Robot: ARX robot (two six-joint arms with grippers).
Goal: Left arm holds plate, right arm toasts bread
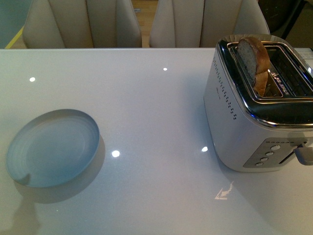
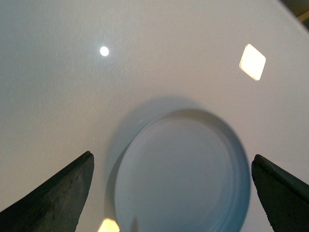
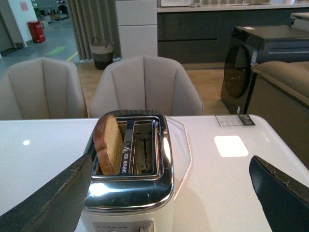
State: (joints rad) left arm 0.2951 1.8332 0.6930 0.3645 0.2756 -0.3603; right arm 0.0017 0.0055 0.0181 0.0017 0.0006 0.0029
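The pale blue-grey plate (image 1: 53, 148) lies empty on the white table at the front left. In the left wrist view it (image 2: 183, 174) sits between my open left gripper's (image 2: 171, 193) two dark fingers, with the gripper above it and not touching. The bread slice (image 1: 254, 61) stands upright in the left slot of the silver toaster (image 1: 244, 127) at the right, sticking out of the top. In the right wrist view the bread (image 3: 108, 144) and toaster (image 3: 128, 188) are in front of my open, empty right gripper (image 3: 169, 193). Neither arm shows in the front view.
The toaster's lever (image 1: 303, 154) and buttons (image 1: 269, 152) face the front right. Two beige chairs (image 1: 142, 22) stand behind the table's far edge. A small card (image 3: 235, 120) lies on the table beyond the toaster. A washing machine (image 3: 256, 58) stands in the room behind.
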